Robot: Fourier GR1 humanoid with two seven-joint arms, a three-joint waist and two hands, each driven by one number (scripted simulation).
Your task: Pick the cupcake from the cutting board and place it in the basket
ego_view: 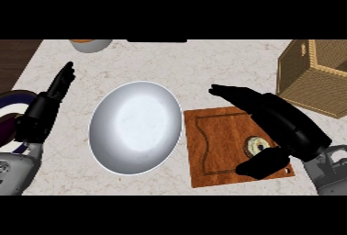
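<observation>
On the pale marbled worktop [224, 69] a brown wooden cutting board [217, 147] lies right of centre, and the cupcake [256, 145] sits on its right half, seen from above as a small round pale top. The right robot hand [271, 117] hangs over the board, its fingers stretched out toward the upper left and its thumb [261, 164] bent below the cupcake. The cupcake lies in the gap between thumb and fingers; the hand is open and holds nothing, and I cannot tell whether it touches the cupcake. The woven basket [315, 75] stands at the upper right, apart from the board's far corner. A large white bowl [136, 127] lies just left of the board. The left robot hand [47, 108] rests open near the left edge, fingers pointing up. A striped plate [12, 114] shows partly behind it, and a bowl [90, 44] sits at the top edge.
</observation>
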